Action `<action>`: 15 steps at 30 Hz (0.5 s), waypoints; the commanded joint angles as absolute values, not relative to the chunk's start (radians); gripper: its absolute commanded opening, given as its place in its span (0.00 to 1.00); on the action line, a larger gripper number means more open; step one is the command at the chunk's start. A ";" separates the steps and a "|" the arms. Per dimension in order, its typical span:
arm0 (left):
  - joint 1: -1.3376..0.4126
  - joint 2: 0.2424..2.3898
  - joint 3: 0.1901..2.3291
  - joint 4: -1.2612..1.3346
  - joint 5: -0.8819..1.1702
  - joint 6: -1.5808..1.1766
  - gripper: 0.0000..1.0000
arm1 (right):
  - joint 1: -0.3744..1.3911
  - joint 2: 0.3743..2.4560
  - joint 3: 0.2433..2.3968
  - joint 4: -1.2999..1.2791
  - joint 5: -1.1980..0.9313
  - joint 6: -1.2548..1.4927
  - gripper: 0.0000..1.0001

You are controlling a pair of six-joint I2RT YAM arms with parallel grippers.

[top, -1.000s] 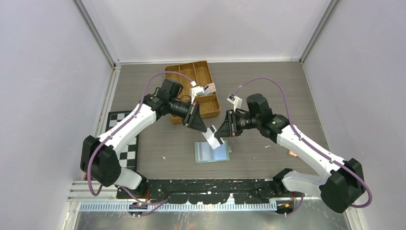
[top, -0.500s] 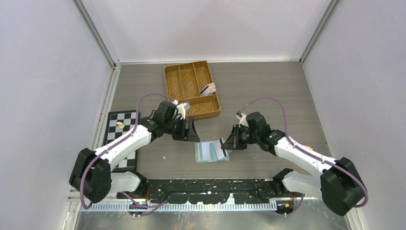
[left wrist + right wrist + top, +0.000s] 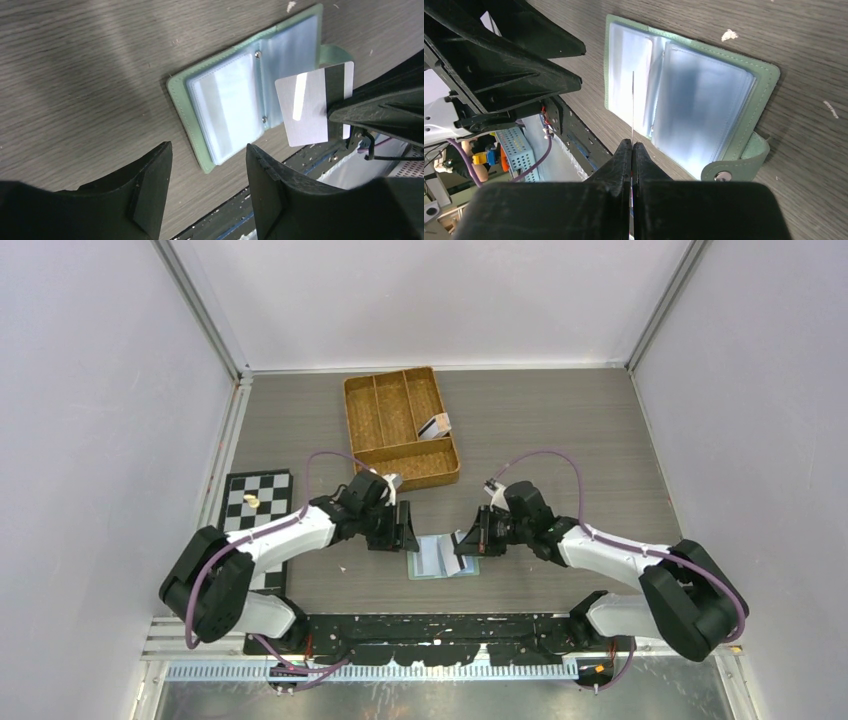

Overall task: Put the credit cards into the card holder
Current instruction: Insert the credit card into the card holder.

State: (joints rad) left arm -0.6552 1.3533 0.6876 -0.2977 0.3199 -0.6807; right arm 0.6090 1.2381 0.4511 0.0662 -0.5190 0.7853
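On the grey wood-grain table [image 3: 560,440], near its front edge and between the two arms, lies the sage-green folding card holder [image 3: 225,115], spread open with its clear plastic sleeves facing up and its snap tab sticking out from one side. The right gripper [image 3: 631,147] has its black fingers pinched tight on a silvery-grey rectangular credit card with a dark stripe along one long edge [image 3: 310,107]. It grips the card by the striped edge, and the card's free edge reaches over the open sleeves on that arm's side of the holder. Seen from the right wrist, the card shows only as a thin line, edge-on. Whether it touches the plastic cannot be told.

The left gripper [image 3: 207,165] hangs low at the opposite side of the holder with its jaws standing well apart and nothing between them. From its own camera the two fingers frame the holder's green border.

Farther back on the table sits a woven brown divided tray [image 3: 390,375], and a second silvery card with a dark stripe [image 3: 434,426] rests in its right-hand compartment. A black-and-white checkered board [image 3: 270,485] lies at the left edge, partly under the left arm, with a small pale object [image 3: 253,500] on it that is too small to identify.
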 commanded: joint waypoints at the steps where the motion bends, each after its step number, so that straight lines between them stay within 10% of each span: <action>1: -0.662 1.397 0.682 -0.236 0.295 -0.695 0.57 | 0.621 1.274 0.436 0.174 -0.535 0.790 0.00; 15: -0.667 1.458 0.687 -0.227 0.296 -0.686 0.55 | 0.629 1.357 0.422 0.250 -0.555 0.805 0.01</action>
